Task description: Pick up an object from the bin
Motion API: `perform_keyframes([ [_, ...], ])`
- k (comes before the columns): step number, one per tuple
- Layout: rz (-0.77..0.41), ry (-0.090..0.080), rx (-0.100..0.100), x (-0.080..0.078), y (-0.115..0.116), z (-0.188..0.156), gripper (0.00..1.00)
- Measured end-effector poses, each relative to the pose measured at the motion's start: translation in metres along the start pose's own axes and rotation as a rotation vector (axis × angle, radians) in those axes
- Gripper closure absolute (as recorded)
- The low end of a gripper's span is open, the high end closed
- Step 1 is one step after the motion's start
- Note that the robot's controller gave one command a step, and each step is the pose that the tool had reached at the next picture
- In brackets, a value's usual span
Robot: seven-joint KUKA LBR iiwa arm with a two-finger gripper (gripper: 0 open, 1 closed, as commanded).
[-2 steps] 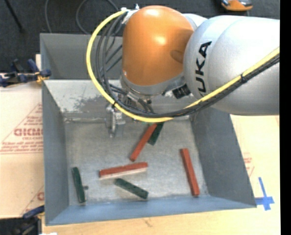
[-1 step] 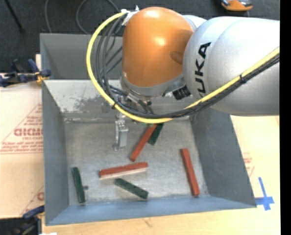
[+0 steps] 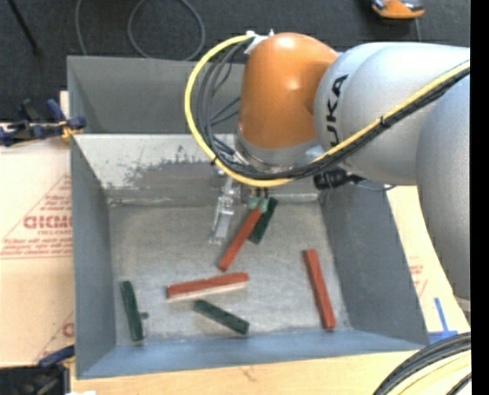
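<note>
The slanting red-orange flat stick (image 3: 239, 239) lies mid-bin, a little toward the far wall. Its upper end runs up under the claw (image 3: 228, 220) and its lower end points at the near side. The claw hangs right at that upper end, beneath the arm's rounded orange wrist cover (image 3: 281, 89). I cannot tell whether it is open, closed or gripping the stick, because the cover hides the place where they meet.

A short dark green flat stick (image 3: 262, 220) lies against the red one's upper end, on the side toward the arm, and is also partly hidden.

Risks, as I judge them:
- A hold so near one end would probably let the long stick swing or slip out on the way up.
- The green neighbour is close enough to be pinched too, or dragged along and dropped.

Further out there are four more:
- a red stick with a pale face (image 3: 207, 287), lying crosswise just below the slanting one's tip
- a dark green stick (image 3: 221, 317) near the front wall
- a dark green stick (image 3: 131, 309) in the front left corner
- a red stick (image 3: 319, 289) along the right side

That makes three red and three dark green, six sticks in the grey metal bin (image 3: 92, 237).
</note>
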State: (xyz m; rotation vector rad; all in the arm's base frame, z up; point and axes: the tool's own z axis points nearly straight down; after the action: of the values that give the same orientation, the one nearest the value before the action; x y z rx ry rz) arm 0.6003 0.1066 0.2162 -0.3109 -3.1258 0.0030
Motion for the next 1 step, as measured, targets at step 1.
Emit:
perform_keyframes([
  [1,-0.079,0.003,-0.001,-0.0094,-0.0781,0.1489,0.00],
])
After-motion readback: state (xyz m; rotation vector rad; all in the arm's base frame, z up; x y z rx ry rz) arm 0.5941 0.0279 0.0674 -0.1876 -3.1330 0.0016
